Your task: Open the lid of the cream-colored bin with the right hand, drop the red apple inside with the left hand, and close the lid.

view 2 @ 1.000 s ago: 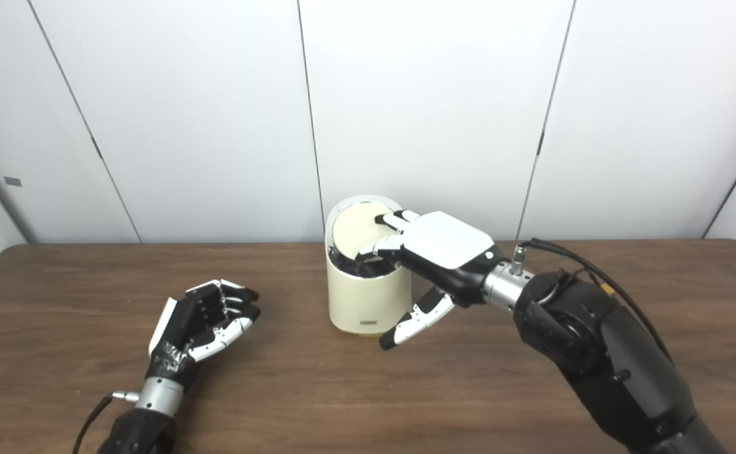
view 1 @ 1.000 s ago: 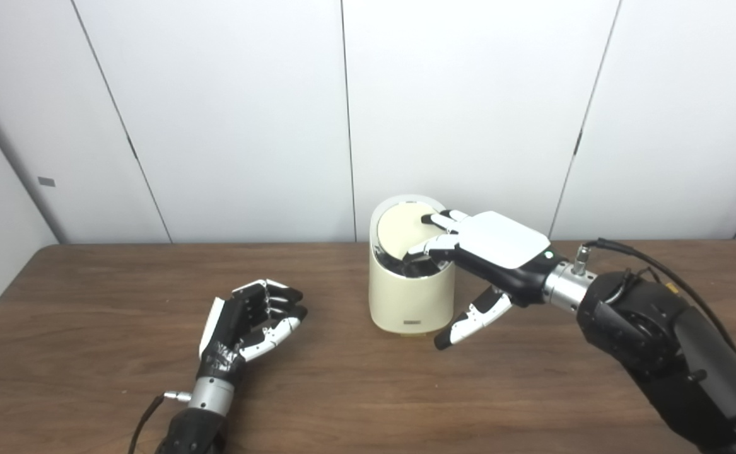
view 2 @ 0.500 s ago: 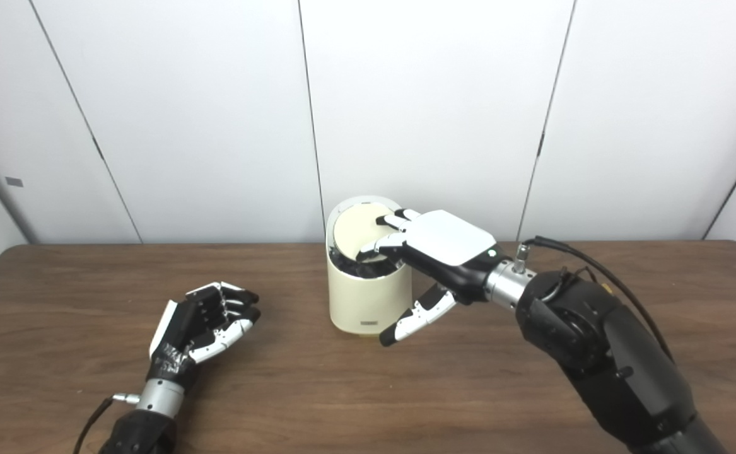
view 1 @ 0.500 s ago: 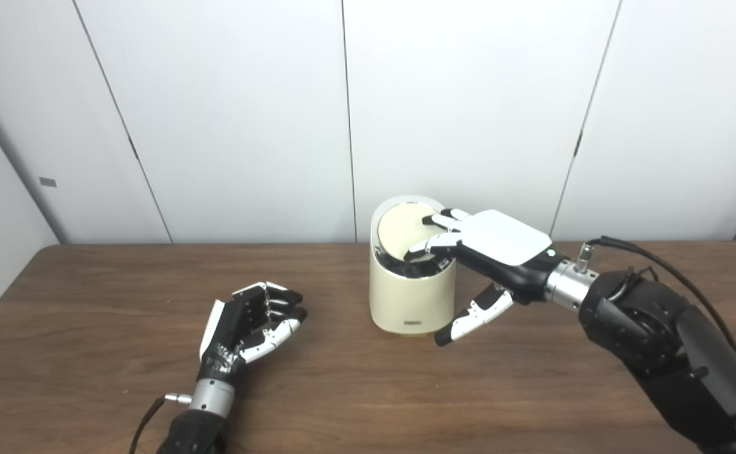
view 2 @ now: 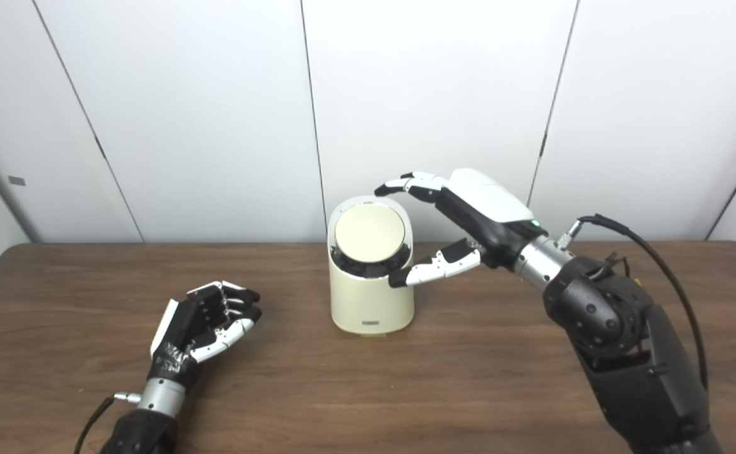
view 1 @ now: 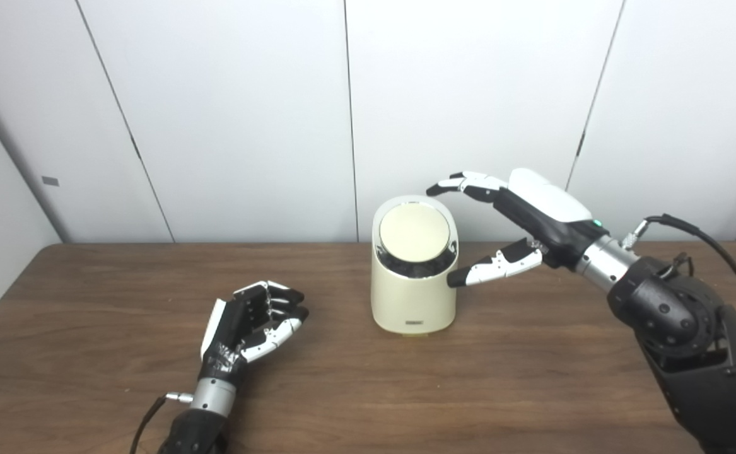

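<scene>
Since the earlier frame your right hand (view 1: 525, 211) has lifted off the lid (view 1: 414, 233) and drawn back to the right of the cream-colored bin (view 1: 413, 296). The lid, which was pushed down into the mouth then, now sits round and flush in the bin's slanted, chrome-edged top.

Your right hand now hovers at the bin's upper right, holding nothing, its fingers (view 1: 465, 183) spread and reaching over the back edge of the rim. Whether those tips touch the rim or float just above it, you cannot tell from either view. The thumb (view 1: 490, 269) points toward the bin's right side, close beside the wall.

Your left hand (view 1: 249, 325) has not moved. It hovers a little above the worktop (view 1: 355, 391) well to the left of the bin, fingers curled loosely inward with nothing in them.

No red apple shows in either view; it is neither on the worktop nor in a hand. The bin stands upright near the middle of the worktop.
</scene>
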`<action>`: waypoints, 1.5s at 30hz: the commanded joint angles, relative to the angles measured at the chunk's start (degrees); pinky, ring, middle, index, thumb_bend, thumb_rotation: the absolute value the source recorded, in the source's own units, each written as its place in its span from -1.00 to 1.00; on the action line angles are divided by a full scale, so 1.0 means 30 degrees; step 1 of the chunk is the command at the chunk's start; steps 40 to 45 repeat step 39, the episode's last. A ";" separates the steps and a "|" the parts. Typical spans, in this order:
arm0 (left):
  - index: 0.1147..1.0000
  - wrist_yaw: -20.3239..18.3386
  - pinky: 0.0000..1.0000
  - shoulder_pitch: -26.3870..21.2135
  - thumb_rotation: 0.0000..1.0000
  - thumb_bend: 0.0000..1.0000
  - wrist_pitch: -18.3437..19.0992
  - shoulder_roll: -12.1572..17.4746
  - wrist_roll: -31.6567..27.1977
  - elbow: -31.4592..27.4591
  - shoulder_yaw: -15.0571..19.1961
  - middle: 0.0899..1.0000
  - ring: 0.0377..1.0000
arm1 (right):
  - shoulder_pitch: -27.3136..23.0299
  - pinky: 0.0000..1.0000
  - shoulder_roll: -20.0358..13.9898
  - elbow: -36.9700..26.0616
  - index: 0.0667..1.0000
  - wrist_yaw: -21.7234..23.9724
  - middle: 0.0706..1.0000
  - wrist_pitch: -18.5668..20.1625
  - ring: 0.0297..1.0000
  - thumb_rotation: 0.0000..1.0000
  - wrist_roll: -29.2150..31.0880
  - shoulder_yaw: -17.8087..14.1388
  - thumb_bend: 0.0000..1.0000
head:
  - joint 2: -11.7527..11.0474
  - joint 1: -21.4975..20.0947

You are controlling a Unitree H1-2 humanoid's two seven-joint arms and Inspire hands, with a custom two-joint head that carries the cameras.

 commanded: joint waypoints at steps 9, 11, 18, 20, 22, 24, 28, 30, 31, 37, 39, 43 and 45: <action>-0.14 -0.0111 -0.10 0.0595 -0.89 0.01 -0.0134 -0.0028 -0.0153 -0.0334 -0.0071 0.14 0.05 | 0.2458 0.81 0.0697 0.0644 0.74 -0.2297 0.74 -0.0372 0.84 -0.39 0.3585 -0.2468 0.42 | 0.0035 0.0042; -0.14 -0.0142 -0.10 0.0615 -0.89 0.01 -0.0154 0.0004 -0.0126 -0.0432 -0.0061 0.13 0.05 | 0.3172 0.62 0.0775 0.0473 0.75 -0.2553 0.78 -0.0221 0.80 -0.39 0.3759 -0.2647 0.41 | 0.0069 0.0018; -0.14 -0.0080 -0.11 0.0630 -0.90 0.01 0.0048 0.0014 0.0035 -0.0856 -0.0070 0.13 0.03 | 0.5018 0.45 0.1248 0.0902 0.79 -0.3167 0.75 -0.0956 0.68 -0.44 0.4944 -0.2823 0.40 | 0.0070 -0.0032; -0.14 -0.0161 -0.11 0.0602 -0.89 0.01 0.0003 0.0031 -0.0053 -0.0840 -0.0077 0.13 0.04 | 0.5390 0.38 0.1370 0.1016 0.78 -0.3432 0.74 -0.1101 0.65 -0.35 0.4827 -0.2717 0.44 | 0.0092 -0.0073; -0.14 -0.0175 -0.11 0.0598 -0.89 0.01 0.0020 0.0042 -0.0037 -0.0872 -0.0087 0.13 0.04 | 0.5746 0.39 0.1484 0.1122 0.79 -0.3572 0.75 -0.1277 0.65 -0.35 0.5039 -0.2682 0.45 | 0.0086 -0.0119; -0.14 -0.0226 -0.11 0.0587 -0.89 0.01 0.0067 0.0044 -0.0108 -0.0887 -0.0078 0.13 0.04 | 0.5997 0.38 0.1565 0.1277 0.79 -0.3713 0.76 -0.1621 0.64 -0.40 0.5180 -0.2671 0.43 | 0.0080 -0.0150; -0.14 -0.0294 -0.11 0.0580 -0.89 0.01 -0.0022 0.0041 -0.0126 -0.0946 -0.0115 0.12 0.03 | 0.6582 0.32 0.1931 0.1926 0.75 -0.4485 0.72 -0.2736 0.59 -0.54 0.5020 -0.2680 0.41 | 0.0095 -0.0167; -0.14 -0.0288 -0.11 0.0546 -0.90 0.01 -0.0032 0.0053 -0.0075 -0.0929 -0.0138 0.13 0.03 | 0.6756 0.34 0.2100 0.2123 0.75 -0.4728 0.73 -0.2793 0.59 -0.55 0.5202 -0.2708 0.42 | 0.0084 -0.0213; -0.14 -0.0330 -0.11 0.0519 -0.90 0.01 -0.0082 0.0087 -0.0037 -0.0891 -0.0178 0.13 0.03 | 0.6878 0.35 0.2156 0.2287 0.75 -0.4851 0.73 -0.2880 0.60 -0.55 0.5253 -0.2714 0.42 | 0.0081 -0.0238; -0.13 -0.0475 -0.11 0.0423 -0.90 0.01 -0.0915 0.0436 0.0498 -0.0640 -0.0533 0.16 0.03 | 0.7350 0.43 0.2361 0.2780 0.78 -0.5247 0.78 -0.3331 0.66 -0.56 0.5378 -0.2778 0.38 | 0.0025 -0.0295; -0.13 -0.0397 -0.02 0.0384 -0.90 0.01 -0.1241 0.0543 0.0746 -0.0559 -0.0628 0.16 0.04 | 0.7520 0.42 0.2458 0.2758 0.79 -0.5324 0.79 -0.3163 0.67 -0.56 0.5514 -0.2796 0.37 | 0.0025 -0.0295; -0.13 -0.0397 -0.02 0.0384 -0.90 0.01 -0.1241 0.0543 0.0746 -0.0559 -0.0628 0.16 0.04 | 0.7520 0.42 0.2458 0.2758 0.79 -0.5324 0.79 -0.3163 0.67 -0.56 0.5514 -0.2796 0.37 | 0.0025 -0.0295; -0.13 -0.0397 -0.02 0.0384 -0.90 0.01 -0.1241 0.0543 0.0746 -0.0559 -0.0628 0.16 0.04 | 0.7520 0.42 0.2458 0.2758 0.79 -0.5324 0.79 -0.3163 0.67 -0.56 0.5514 -0.2796 0.37 | 0.0025 -0.0295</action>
